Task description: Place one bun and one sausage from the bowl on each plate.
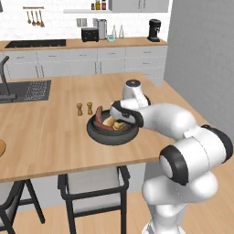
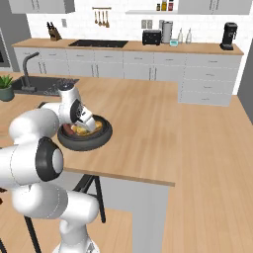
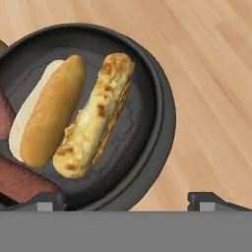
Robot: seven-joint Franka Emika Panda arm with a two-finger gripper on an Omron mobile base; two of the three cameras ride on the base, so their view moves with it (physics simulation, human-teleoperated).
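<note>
A wide wooden counter (image 1: 55,137) runs across a rendered kitchen, with a dark sink (image 1: 27,90) set into it at the far left and white cabinets along the back wall. The white arm (image 1: 183,137) reaches out over the counter and bends down above the bowl (image 1: 98,135), a shallow dark round dish that stands near the counter's near edge. The gripper (image 3: 126,199) hangs just above the bowl's rim, its jaws spread wide and pinching nothing; one finger tip stands over the inside of the bowl, the other over bare wood outside it. Inside the bowl two buns lie side by side and close together: a smooth golden bun (image 3: 51,115) with a pale cut side, and a speckled, toasted bun (image 3: 96,120) next to it, nearer the rim. Two reddish-brown sausages lie in the bowl as well, one sausage (image 3: 22,179) by the end of the smooth bun, with the second sausage (image 3: 4,118) past it at the hand view's left edge. Two small brown shakers (image 1: 84,109) stand upright on the counter just behind the bowl
</note>
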